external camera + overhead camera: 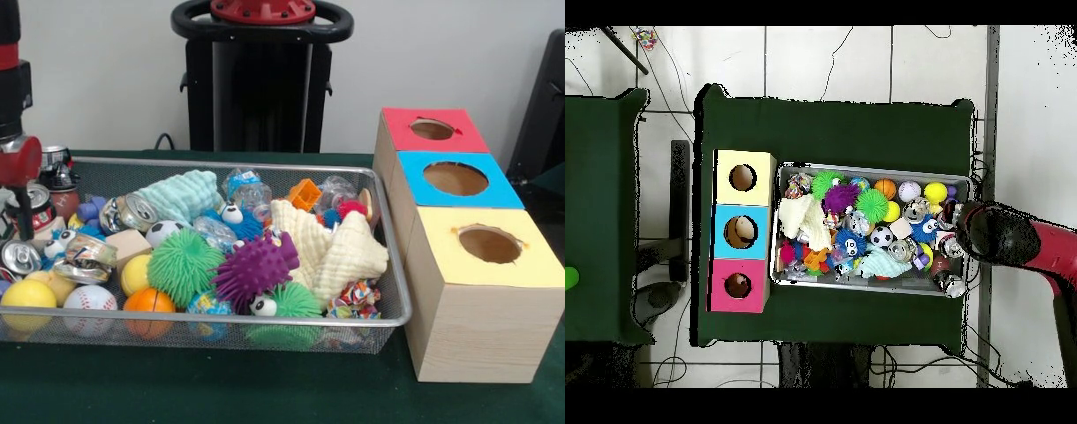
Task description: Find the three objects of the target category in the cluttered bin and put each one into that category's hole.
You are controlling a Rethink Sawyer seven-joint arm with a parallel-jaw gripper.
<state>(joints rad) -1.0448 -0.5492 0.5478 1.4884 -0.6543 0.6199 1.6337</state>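
Observation:
The bin (393, 265), a wide silver wire-mesh basket, sits on the green table, packed with toys, balls, cans and cloths. It also shows in the overhead view (875, 168). Three wooden boxes stand beside it, each with a round hole in its top: red (402, 119), blue (415, 168) and yellow (441, 256). My gripper (24, 216) hangs from the red and black arm at the bin's left end, down among cans there. From above, the arm's black head (995, 235) covers it. Nothing shows in its hold.
In the bin lie a purple spiky ball (256, 265), a green spiky ball (184, 265), cream cloths (340, 252), a mint cloth (181, 194), a soccer ball (161, 232), a baseball (88, 300), a yellow ball (26, 296) and cans (132, 212).

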